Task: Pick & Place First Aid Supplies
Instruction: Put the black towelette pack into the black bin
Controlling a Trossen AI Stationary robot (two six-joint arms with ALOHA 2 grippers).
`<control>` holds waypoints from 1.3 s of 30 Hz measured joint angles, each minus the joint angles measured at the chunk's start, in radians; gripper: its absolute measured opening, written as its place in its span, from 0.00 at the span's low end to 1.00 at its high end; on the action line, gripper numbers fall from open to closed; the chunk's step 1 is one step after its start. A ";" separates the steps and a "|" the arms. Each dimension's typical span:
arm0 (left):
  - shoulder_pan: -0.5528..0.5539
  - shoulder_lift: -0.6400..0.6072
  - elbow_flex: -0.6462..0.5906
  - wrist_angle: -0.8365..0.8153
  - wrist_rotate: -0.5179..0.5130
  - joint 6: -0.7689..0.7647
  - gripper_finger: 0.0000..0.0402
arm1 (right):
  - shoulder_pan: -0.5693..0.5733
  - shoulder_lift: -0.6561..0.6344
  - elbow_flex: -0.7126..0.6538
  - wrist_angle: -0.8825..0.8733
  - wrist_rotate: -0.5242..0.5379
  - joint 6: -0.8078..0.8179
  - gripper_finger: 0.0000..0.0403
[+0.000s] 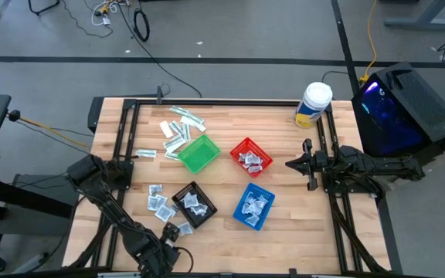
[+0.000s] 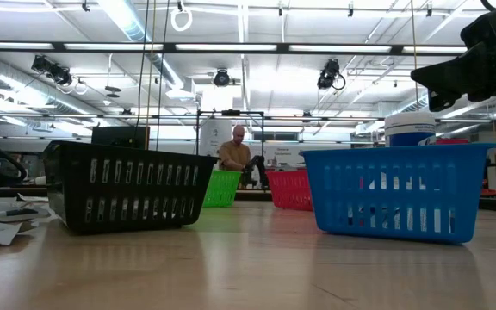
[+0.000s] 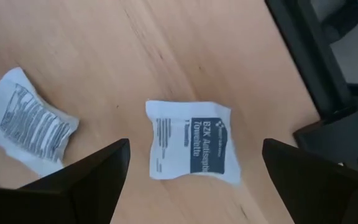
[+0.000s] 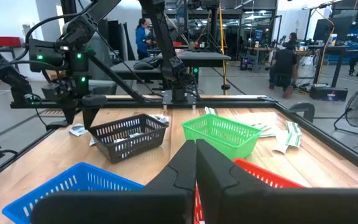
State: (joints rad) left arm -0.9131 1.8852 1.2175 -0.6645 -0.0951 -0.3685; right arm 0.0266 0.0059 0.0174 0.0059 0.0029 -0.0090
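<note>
A white-and-blue towelette sachet [image 3: 191, 142] lies flat on the bare wood just off the black basket [image 1: 194, 205], toward the table's near edge, squarely between the fingers of my left gripper [image 1: 163, 253], which hangs above it with jaws spread wide and nothing in them. The sachet is nearly square, its printed lines running at right angles to the line between my fingers [image 3: 89, 171], so a straight drop looks enough to bracket it. A second sachet [image 3: 27, 121] sits just beside it, outside my reach as I now stand. My left arm is plainly the nearer; my right gripper [image 1: 309, 164] waits well beyond the red basket [image 1: 250, 157], fingers pressed together on nothing. The black, red and blue basket [image 1: 253, 207] each hold a few sachets; the green basket [image 1: 198, 153] looks empty, with narrow strips [image 1: 178, 135] scattered on the wood beyond it.
</note>
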 joint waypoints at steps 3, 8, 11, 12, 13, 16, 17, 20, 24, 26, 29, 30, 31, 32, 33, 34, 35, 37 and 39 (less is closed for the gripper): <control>0.000 0.001 0.000 -0.004 -0.008 -0.007 0.93 | 0.000 0.000 0.000 0.000 0.000 0.000 0.03; 0.006 0.005 0.000 -0.014 -0.016 -0.014 0.93 | 0.000 0.000 0.000 0.000 0.000 0.000 0.03; 0.006 0.020 0.000 -0.014 -0.015 -0.020 0.93 | 0.000 0.000 0.000 0.000 0.000 0.000 0.03; 0.005 0.025 0.000 -0.008 -0.009 -0.021 0.93 | 0.000 0.000 0.000 0.000 0.000 0.000 0.03; 0.005 0.031 0.000 -0.004 0.000 -0.022 0.93 | 0.000 0.000 0.000 0.000 0.000 0.000 0.03; 0.000 0.032 0.000 -0.001 -0.002 -0.021 0.93 | 0.000 0.000 0.000 0.000 0.000 0.000 0.03; 0.001 0.032 0.000 0.000 -0.001 -0.022 0.93 | 0.000 0.000 0.000 0.000 0.000 0.000 0.03; 0.002 0.032 0.000 -0.001 0.008 -0.016 0.93 | 0.000 0.000 0.000 0.000 0.000 0.000 0.03; 0.002 0.033 0.000 -0.001 0.044 -0.008 0.87 | 0.000 0.000 0.000 0.000 0.000 0.000 0.03; 0.003 0.033 0.000 -0.003 0.044 -0.005 0.82 | 0.000 0.000 0.000 0.000 0.000 0.000 0.03; 0.003 0.033 0.000 -0.004 0.045 -0.006 0.76 | 0.000 0.000 0.000 0.000 0.000 0.000 0.03; 0.003 0.033 0.000 -0.004 0.045 -0.006 0.74 | 0.000 0.000 0.000 0.000 0.000 0.000 0.03; 0.003 0.033 0.000 -0.004 0.045 -0.006 0.73 | 0.000 0.000 0.000 0.000 0.000 0.000 0.03; 0.003 0.033 0.000 -0.004 0.046 -0.006 0.71 | 0.000 0.000 0.000 0.000 0.000 0.000 0.03; 0.003 0.033 0.000 -0.004 0.046 -0.006 0.70 | 0.000 0.000 0.000 0.000 0.000 0.000 0.03; 0.003 0.033 0.000 -0.004 0.046 -0.006 0.69 | 0.000 0.000 0.000 0.000 0.000 0.000 0.03; 0.003 0.033 0.000 -0.004 0.046 -0.006 0.68 | 0.000 0.000 0.000 0.000 0.000 0.000 0.03; 0.003 0.033 0.000 -0.004 0.046 -0.010 0.65 | 0.000 0.000 0.000 0.000 0.000 0.000 0.03; 0.004 0.033 0.000 -0.004 0.045 -0.014 0.61 | 0.000 0.000 0.000 0.000 0.000 0.000 0.03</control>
State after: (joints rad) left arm -0.9092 1.9182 1.2175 -0.6682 -0.0498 -0.3820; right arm 0.0266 0.0059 0.0174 0.0055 0.0027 -0.0091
